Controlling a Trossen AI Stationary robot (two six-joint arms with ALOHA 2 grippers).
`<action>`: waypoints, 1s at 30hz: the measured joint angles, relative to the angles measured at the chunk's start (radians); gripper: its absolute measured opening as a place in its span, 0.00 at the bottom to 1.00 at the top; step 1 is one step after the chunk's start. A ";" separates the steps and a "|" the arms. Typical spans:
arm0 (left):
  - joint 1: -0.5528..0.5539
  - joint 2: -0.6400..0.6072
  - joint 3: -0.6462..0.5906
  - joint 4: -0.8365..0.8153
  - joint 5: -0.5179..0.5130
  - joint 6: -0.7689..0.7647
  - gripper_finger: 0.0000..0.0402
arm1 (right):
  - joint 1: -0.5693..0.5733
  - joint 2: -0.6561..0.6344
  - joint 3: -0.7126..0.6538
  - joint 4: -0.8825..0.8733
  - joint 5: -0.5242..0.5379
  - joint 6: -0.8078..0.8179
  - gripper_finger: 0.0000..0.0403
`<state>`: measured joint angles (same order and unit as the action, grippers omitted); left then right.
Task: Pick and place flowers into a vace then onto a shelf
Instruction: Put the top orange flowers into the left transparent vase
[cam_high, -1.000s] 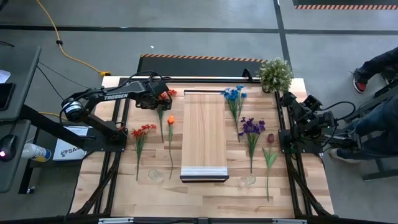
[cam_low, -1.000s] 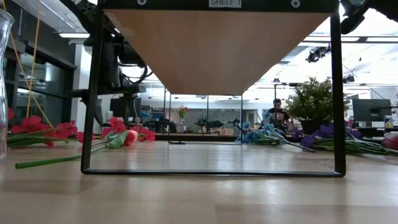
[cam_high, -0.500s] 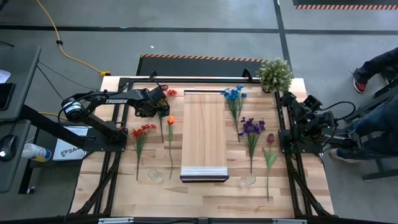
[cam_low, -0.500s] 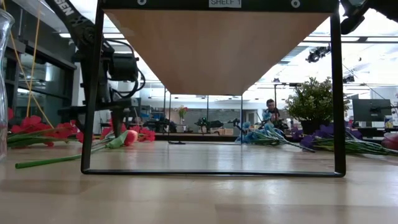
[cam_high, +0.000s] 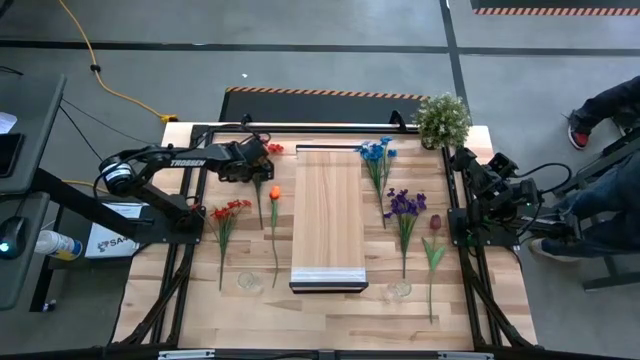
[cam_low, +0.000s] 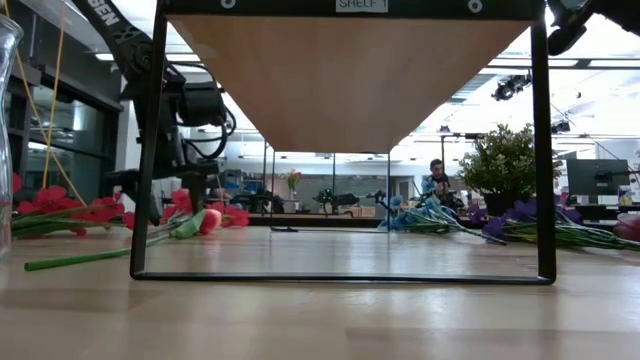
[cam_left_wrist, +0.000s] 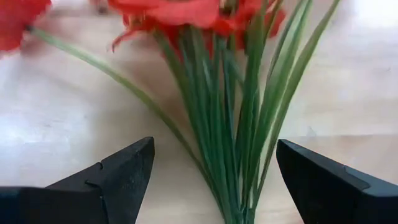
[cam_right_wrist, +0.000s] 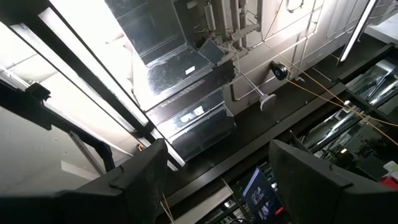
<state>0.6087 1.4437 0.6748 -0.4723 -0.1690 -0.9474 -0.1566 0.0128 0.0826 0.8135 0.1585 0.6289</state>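
Observation:
My left gripper (cam_high: 258, 160) (cam_left_wrist: 214, 177) hangs open low over the far left of the table. Its two fingers stand either side of the green stems (cam_left_wrist: 230, 143) of a red flower (cam_high: 270, 150) lying flat, without touching them. In the low view the left gripper (cam_low: 190, 195) sits just above the red heads. Flat on the table lie a red bunch (cam_high: 230, 210), an orange flower (cam_high: 274, 192), a blue flower (cam_high: 375, 151), a purple flower (cam_high: 405, 205), a dark-red flower (cam_high: 435, 222) and a second red bunch (cam_high: 432, 255). The shelf (cam_high: 328, 215) stands in the middle. My right gripper (cam_high: 466, 160) (cam_right_wrist: 217, 180) waits open at the right edge, pointing up.
Two clear glass vases (cam_high: 248, 282) (cam_high: 398, 290) stand near the shelf's near end, one on each side. A bushy potted plant (cam_high: 442, 118) stands at the far right corner. The shelf's black frame legs (cam_low: 148, 150) stand close to the left gripper. A person's legs (cam_high: 610, 110) show beyond the right edge.
My left gripper has come down toward the red flower's stems and shifted slightly toward the near edge, staying open. The flowers have not moved.

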 joint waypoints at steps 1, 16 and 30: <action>0.001 0.000 0.000 0.000 -0.005 0.000 0.92 | 0.000 0.000 0.000 0.000 0.000 0.000 0.67; -0.001 0.097 0.008 -0.014 -0.007 0.000 0.92 | 0.000 0.000 0.000 0.000 -0.001 0.000 0.66; 0.001 0.108 0.065 -0.067 -0.030 0.001 0.62 | 0.000 0.000 0.000 0.000 0.000 0.000 0.66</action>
<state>0.6098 1.5520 0.7403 -0.5395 -0.1987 -0.9468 -0.1562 0.0128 0.0826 0.8133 0.1581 0.6292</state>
